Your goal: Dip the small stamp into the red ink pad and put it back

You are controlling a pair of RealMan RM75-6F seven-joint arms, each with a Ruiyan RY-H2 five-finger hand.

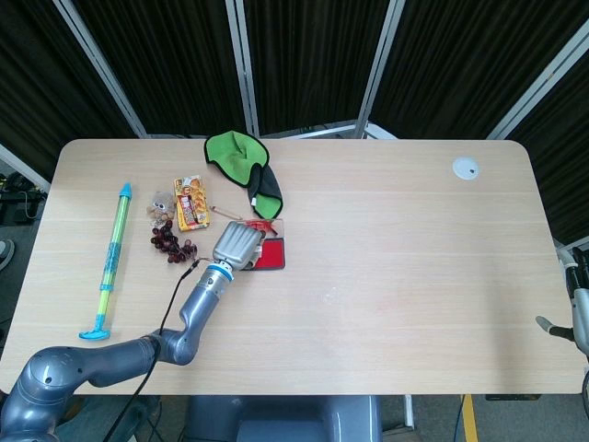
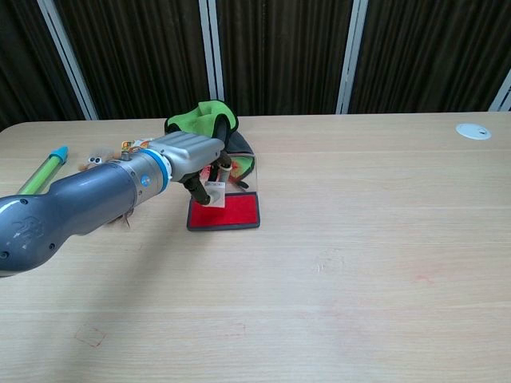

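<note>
Head view shows a pale wood-grain table [image 1: 386, 276] with rounded corners, backed by dark curtain panels between light metal posts. The left hand [image 1: 237, 245] is stretched over the red ink pad [image 1: 272, 255], its back covering only the pad's left edge from above. In the chest view the fingers [image 2: 209, 185] curl down around a small stamp [image 2: 215, 194], gripping it just above the pad's red surface; whether the stamp face touches the ink cannot be told. Beyond the hand lies a green and black cloth [image 1: 244, 162], partly hidden by the hand in the chest view. To the hand's left sit a snack packet [image 1: 190, 203], a bunch of dark grapes [image 1: 171, 242] and, further out, a blue-green water squirter [image 1: 110, 262]. Far to the hand's right a white round cap [image 1: 466, 168] lies near the back edge. Only a sliver of the right hand [image 1: 569, 327] shows, cut off at the table's right edge, its thumb and fingers spread apart. The wide span of tabletop right of the ink pad holds nothing but that cap.
</note>
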